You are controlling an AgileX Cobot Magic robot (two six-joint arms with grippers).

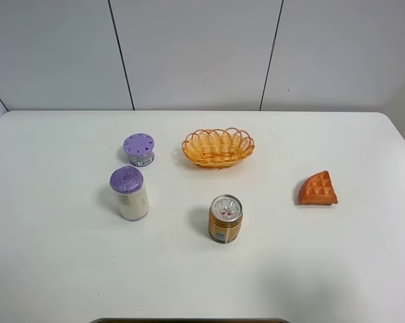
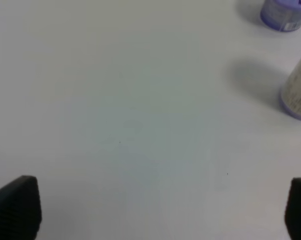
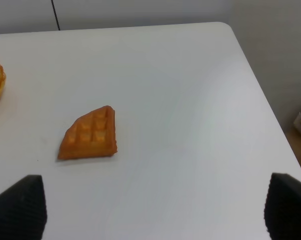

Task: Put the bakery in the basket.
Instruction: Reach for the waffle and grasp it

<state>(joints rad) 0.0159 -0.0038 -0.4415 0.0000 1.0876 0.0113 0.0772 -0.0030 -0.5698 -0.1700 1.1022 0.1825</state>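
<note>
Table is white and smooth, so I judge that sliding is the first danger. If my right gripper closes off-centre on the sloped wedge, the bakery can slip away instead of being held. This gripper is spread wide now, with nothing between its fingers.

The basket comes next. It is shallow and looks light, so a release too high, or over the scalloped rim, may let the piece bounce out or push the basket along. It stands at the far middle of the table, well apart from the bakery.

The white shaker with its purple lid, the gold can and the small purple pot all stand to the left of that path. The can is the nearest to it, but I think nothing blocks the way.

The bakery lies flat on the right side, ahead of my right gripper. My left gripper is also spread wide and holds nothing. It hangs over bare table near the shaker.
</note>
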